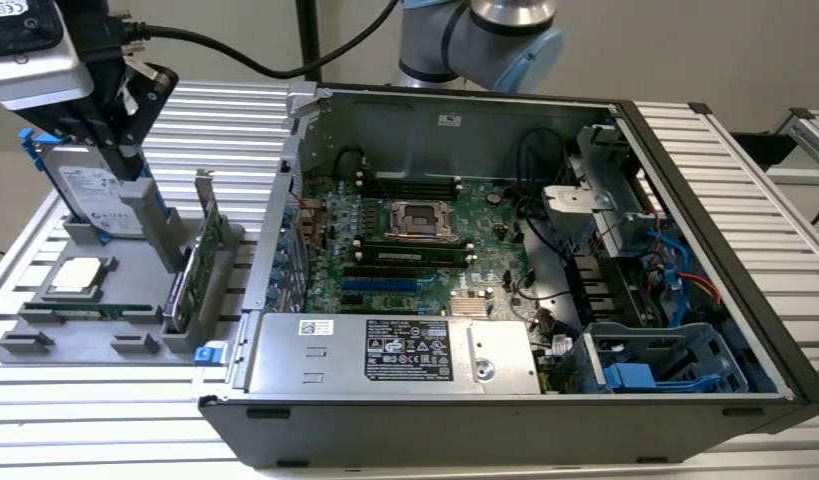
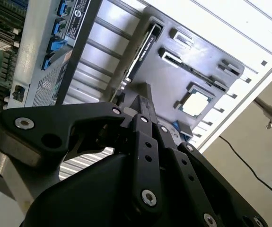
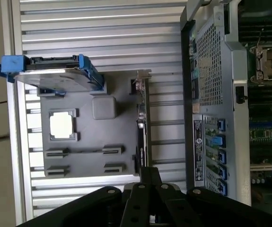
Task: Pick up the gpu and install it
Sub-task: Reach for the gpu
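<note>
Fingers [image 3: 150, 177] partly hide the upright gpu [image 3: 142, 124].

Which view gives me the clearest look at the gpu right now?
The exterior view. There the gpu stands on edge in the gray holder, showing its green board side and silver bracket. Both wrist views see it edge-on, as a thin dark strip: first wrist view, second wrist view.
</note>
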Available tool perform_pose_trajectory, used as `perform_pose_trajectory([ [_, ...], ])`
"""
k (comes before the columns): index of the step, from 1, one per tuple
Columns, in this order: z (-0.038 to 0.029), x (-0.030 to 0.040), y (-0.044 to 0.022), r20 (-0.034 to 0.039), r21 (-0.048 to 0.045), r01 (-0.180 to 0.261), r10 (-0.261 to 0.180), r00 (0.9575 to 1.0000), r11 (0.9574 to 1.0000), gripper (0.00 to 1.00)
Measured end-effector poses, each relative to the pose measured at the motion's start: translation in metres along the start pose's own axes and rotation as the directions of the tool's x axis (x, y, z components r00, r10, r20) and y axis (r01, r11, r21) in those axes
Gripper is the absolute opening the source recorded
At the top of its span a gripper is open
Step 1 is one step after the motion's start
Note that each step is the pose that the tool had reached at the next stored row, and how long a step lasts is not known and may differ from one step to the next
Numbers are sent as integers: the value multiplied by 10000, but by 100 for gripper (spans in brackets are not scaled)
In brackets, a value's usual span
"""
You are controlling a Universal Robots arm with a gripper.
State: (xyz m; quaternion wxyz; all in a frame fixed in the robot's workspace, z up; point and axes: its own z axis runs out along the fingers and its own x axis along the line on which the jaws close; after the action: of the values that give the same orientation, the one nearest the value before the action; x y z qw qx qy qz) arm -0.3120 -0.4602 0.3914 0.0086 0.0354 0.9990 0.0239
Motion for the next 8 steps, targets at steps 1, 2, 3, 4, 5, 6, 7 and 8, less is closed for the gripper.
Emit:
perform_pose_trajectory([
  [1,0,-2,-15,1,-1,0,0,10000,10000,0],
  [2,-1,-3,-27,1,-1,0,0,10000,10000,0],
  [3,-1,-4,-37,0,0,0,0,10000,10000,0],
  [4,-2,-5,-45,0,0,-1,1,10000,10000,0],
  [5,-2,-6,-52,0,0,0,0,10000,10000,0],
  [6,-3,-7,-56,0,0,0,0,10000,10000,0],
  [7,-2,-10,-57,1,-1,0,0,10000,10000,0],
  [8,-2,-13,-59,1,-1,2,-2,10000,10000,0],
])
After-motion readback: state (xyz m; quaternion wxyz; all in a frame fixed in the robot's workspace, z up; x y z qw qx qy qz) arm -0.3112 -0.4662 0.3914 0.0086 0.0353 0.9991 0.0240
